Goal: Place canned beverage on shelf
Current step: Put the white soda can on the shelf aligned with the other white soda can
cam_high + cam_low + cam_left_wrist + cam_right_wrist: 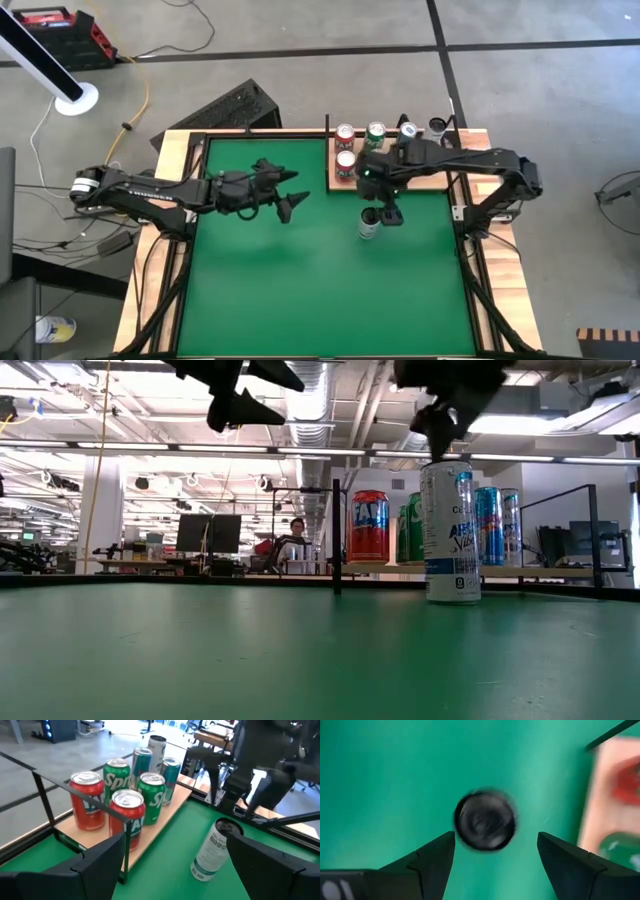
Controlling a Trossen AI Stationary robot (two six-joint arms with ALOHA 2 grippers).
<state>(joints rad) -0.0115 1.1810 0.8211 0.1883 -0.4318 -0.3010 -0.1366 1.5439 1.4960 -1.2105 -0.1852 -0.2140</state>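
A tall white can (451,530) with a dark top stands upright on the green felt (300,290); it also shows in the high view (369,223), the left wrist view (212,849) and the right wrist view (485,820). My right gripper (495,851) is open directly above it, pointing down, clear of its top. The pale-wood shelf (160,822) at the far edge carries red, green and blue cans (125,810). My left gripper (290,192) is open and empty, raised over the felt's far left.
The shelf has a thin black frame with a post (336,535) at its near left corner. A slatted wooden rim (175,160) runs around the felt. The near half of the felt holds no objects. A person sits at a desk far behind the table (295,545).
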